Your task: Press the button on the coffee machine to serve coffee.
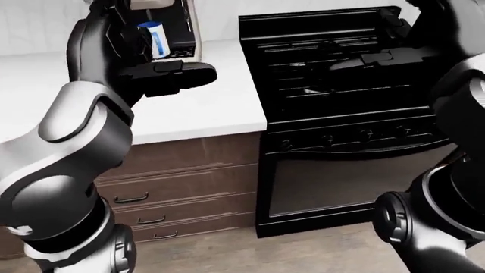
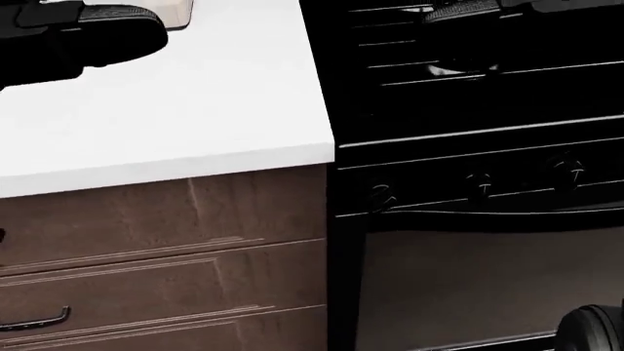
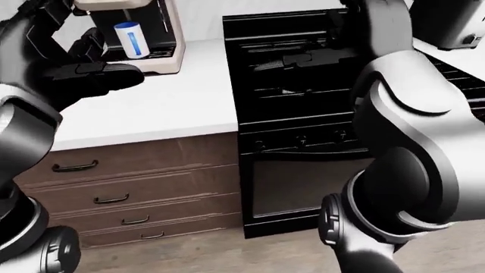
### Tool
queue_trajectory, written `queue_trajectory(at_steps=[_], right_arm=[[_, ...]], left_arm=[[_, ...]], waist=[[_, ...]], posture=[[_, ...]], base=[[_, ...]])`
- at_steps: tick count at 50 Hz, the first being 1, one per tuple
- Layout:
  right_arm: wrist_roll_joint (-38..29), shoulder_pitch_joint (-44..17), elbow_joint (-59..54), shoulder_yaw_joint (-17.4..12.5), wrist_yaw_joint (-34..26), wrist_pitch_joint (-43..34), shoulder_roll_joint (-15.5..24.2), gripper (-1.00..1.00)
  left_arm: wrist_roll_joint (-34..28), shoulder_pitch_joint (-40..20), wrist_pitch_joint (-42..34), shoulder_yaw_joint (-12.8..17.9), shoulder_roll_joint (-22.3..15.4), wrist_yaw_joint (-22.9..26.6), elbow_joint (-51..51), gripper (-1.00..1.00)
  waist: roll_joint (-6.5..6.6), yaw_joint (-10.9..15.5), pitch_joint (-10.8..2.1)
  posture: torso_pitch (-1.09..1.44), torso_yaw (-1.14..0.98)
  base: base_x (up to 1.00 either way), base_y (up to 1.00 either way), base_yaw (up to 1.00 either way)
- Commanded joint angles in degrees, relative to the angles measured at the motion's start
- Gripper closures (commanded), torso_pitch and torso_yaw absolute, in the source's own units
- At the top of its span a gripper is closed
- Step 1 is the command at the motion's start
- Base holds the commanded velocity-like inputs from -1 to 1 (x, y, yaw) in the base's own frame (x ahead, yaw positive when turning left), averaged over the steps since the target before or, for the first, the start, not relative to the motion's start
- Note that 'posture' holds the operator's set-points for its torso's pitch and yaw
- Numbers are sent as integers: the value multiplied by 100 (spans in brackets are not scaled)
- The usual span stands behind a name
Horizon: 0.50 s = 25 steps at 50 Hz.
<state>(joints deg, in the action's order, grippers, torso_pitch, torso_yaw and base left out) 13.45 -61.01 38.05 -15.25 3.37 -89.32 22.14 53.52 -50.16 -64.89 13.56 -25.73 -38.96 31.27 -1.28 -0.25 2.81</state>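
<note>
The cream-and-black coffee machine (image 3: 140, 34) stands at the upper left of the right-eye view, on the white desk (image 3: 166, 108), near the wall. A white cup with a blue stripe (image 3: 130, 40) sits in its dark bay. Its button cannot be made out.

The left hand (image 3: 83, 71), black and three-fingered, hovers above the desk just left of and below the machine in that view, its fingers spread and holding nothing. It does not touch the machine.

The right hand (image 1: 379, 57) is raised over the black stove (image 1: 341, 114); dark against dark, so whether its fingers are open or closed cannot be told.

Below the desk run brown wooden drawers (image 1: 182, 187) with dark curved handles. The stove shows a row of round knobs (image 2: 478, 183) above its oven door.
</note>
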Motion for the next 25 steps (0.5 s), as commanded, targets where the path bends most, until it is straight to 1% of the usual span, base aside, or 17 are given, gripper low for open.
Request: queue_trajectory(at_steps=[1,3,5,6,8,9,10,11,12,13,15,20,21,22,23,24,25], right_arm=[[39,-225,152,6,-18,235,32,-100],[40,-263,162,5,-5,193,27,-100],[40,-272,122,18,-5,229,26,-100],[41,-291,115,22,-1,221,27,-100],[42,-271,123,19,1,231,23,-100],[45,-255,134,21,1,238,18,-100],[50,-240,145,20,-2,241,16,-100],[51,-242,151,18,1,234,16,-100],[52,-250,157,16,3,222,18,-100],[53,-255,150,20,4,219,21,-100],[54,-249,148,17,2,230,24,-100],[62,-272,149,15,10,207,12,-100],[63,-262,147,13,7,220,18,-100],[68,-251,144,9,-2,236,26,-100],[70,-228,144,4,-6,256,27,-100],[73,-279,139,1,2,213,35,-100],[73,-297,130,0,4,207,41,-100]], left_arm=[[-102,-203,234,168,-100,-21,122,-100],[-109,-192,241,183,-110,-3,119,-100],[-114,-178,247,183,-103,-4,125,-100],[-125,-166,260,181,-100,5,121,-100],[-143,-139,278,181,-99,25,124,-100],[-150,-126,283,182,-100,35,129,-100],[-149,-121,281,191,-100,37,135,-100],[-150,-115,282,196,-99,38,138,-100],[-154,-111,286,196,-99,41,136,-100],[-164,-110,292,189,-97,47,129,-100],[-165,-133,285,187,-90,39,122,-100],[-131,-157,241,199,-81,-3,145,-100],[-124,-170,233,198,-78,-15,144,-100],[-114,-182,227,195,-75,-27,148,-100],[-108,-186,225,191,-69,-37,150,-100],[-102,-196,222,190,-71,-43,148,-100],[-93,-209,215,190,-74,-51,144,-100]], waist=[[-43,41,-172],[-23,60,-138],[58,59,-103],[129,50,-101],[314,17,-120],[467,-12,-138],[700,-31,-209],[605,-30,-215],[590,6,-140],[577,-21,-101],[433,-8,-144],[135,-1,-56],[57,7,-56],[-54,18,-72],[-245,27,-154],[-24,-22,-114],[-162,30,-159]], posture=[[0,0],[0,0],[0,0],[0,0],[0,0],[0,0],[0,0],[0,0],[0,0],[0,0],[0,0],[0,0],[0,0],[0,0],[0,0],[0,0],[0,0]], base=[[3,34,0],[3,37,0],[4,39,0],[3,39,0],[3,39,0],[3,39,0],[2,41,0],[3,40,0],[3,41,0],[3,41,0],[3,42,0],[4,46,0],[4,46,0],[3,47,0],[4,47,0],[4,47,0],[4,47,0]])
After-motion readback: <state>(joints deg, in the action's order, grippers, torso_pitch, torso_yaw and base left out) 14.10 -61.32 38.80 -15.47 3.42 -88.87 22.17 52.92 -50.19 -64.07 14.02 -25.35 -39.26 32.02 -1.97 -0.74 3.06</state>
